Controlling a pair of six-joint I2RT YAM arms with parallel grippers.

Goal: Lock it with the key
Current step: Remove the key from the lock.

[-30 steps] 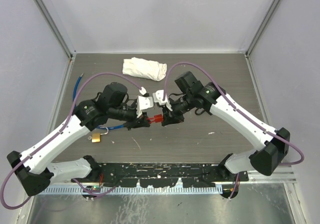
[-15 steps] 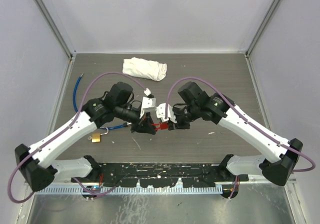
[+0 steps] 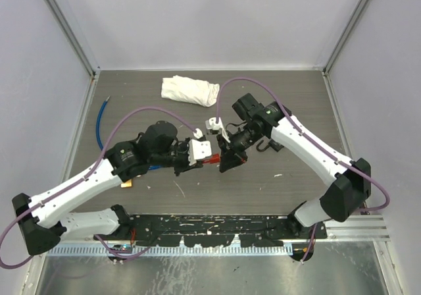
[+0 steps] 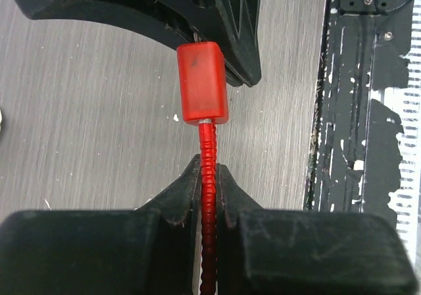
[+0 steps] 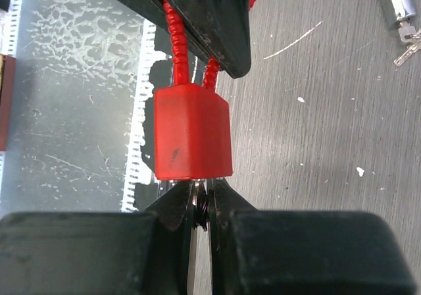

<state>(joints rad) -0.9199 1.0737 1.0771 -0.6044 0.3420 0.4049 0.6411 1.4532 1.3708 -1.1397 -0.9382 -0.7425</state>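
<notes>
A red lock body (image 4: pixel 202 83) with a ribbed red cable (image 4: pixel 208 170) hangs above the table's middle between both grippers. My left gripper (image 4: pixel 208 168) is shut on the cable just below the body. My right gripper (image 5: pixel 202 189) is shut on the dark metal key (image 5: pixel 203 208), which sticks into the end of the lock body (image 5: pixel 192 134). In the top view the lock (image 3: pixel 212 160) shows as a small red spot, with the left gripper (image 3: pixel 201 159) and the right gripper (image 3: pixel 223 158) meeting on either side of it.
A crumpled white cloth (image 3: pixel 191 89) lies at the back. A blue cable (image 3: pixel 100 120) runs along the left side, with a brass padlock (image 3: pixel 125 183) under the left arm. A silver lock with keys (image 5: pixel 401 8) lies on the table near the left gripper.
Both arms have shifted their posture around the lock and the right wrist has turned. The lock stays held between the two grippers at nearly the same spot.
</notes>
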